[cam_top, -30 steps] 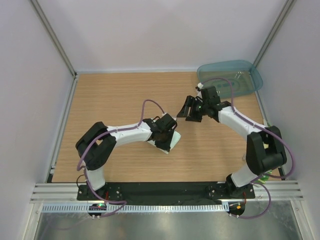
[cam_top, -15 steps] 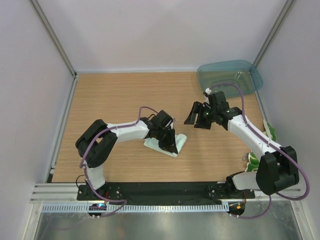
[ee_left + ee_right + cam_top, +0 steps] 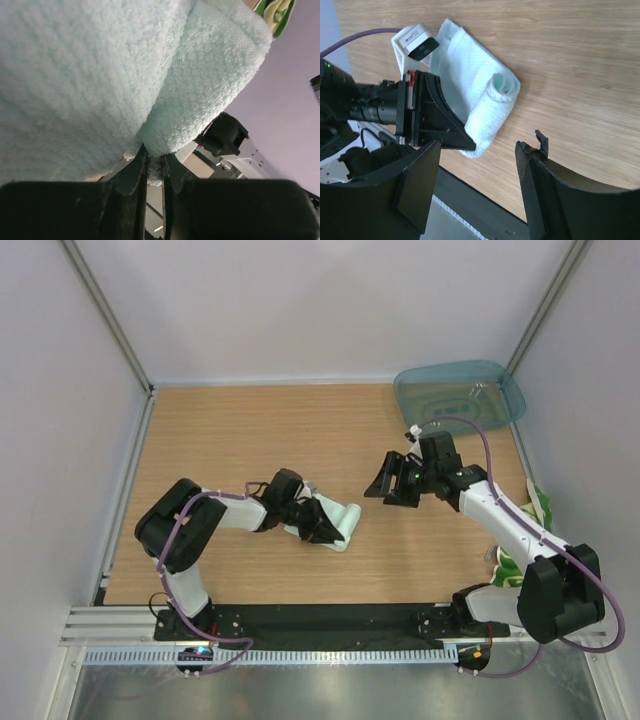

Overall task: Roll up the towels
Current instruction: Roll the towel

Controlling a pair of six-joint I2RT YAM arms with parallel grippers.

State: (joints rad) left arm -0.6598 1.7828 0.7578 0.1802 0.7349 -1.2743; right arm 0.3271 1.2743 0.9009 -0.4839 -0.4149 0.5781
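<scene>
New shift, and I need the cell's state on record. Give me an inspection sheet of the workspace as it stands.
Surface: wooden table, no spills seen.
Job's things: mint towel partly rolled, mid-table; green towel at the right edge, partly hidden by the right arm.
Clutter: teal tray in the far right corner.
Grippers: left gripper shut on the mint towel's edge; right gripper open, hovering apart from the roll.
Cables: a purple cable along each arm, no snag seen.
Surroundings: pale walls, metal frame; nothing else seen.
</scene>
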